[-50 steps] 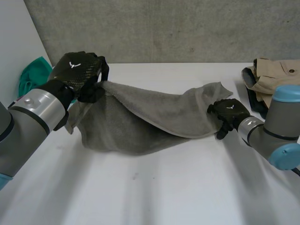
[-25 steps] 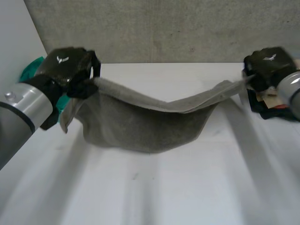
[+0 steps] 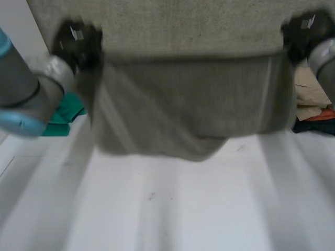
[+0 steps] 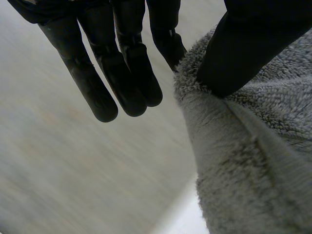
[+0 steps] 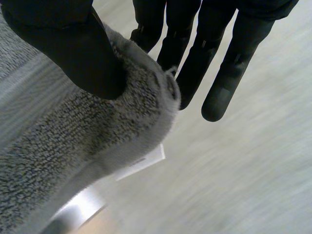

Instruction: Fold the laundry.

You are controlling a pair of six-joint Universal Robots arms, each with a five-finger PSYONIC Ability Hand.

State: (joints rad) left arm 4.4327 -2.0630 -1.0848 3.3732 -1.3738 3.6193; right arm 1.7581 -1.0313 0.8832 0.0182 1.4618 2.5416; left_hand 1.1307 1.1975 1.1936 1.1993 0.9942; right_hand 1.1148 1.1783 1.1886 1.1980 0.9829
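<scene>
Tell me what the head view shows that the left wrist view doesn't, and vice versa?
Head view: the grey towel hanging stretched between the left hand and right hand above the white table, a green cloth and a beige garment off to the sides. Left wrist view: the thumb pinching the towel's corner against a finger, the other fingers straight. Shared: the towel and the left hand.

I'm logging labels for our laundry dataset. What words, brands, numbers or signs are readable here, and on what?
No readable text.
White tag on the grey towel: no print visible.
White marks on the left robot hand and right robot hand: too blurred to read.
</scene>
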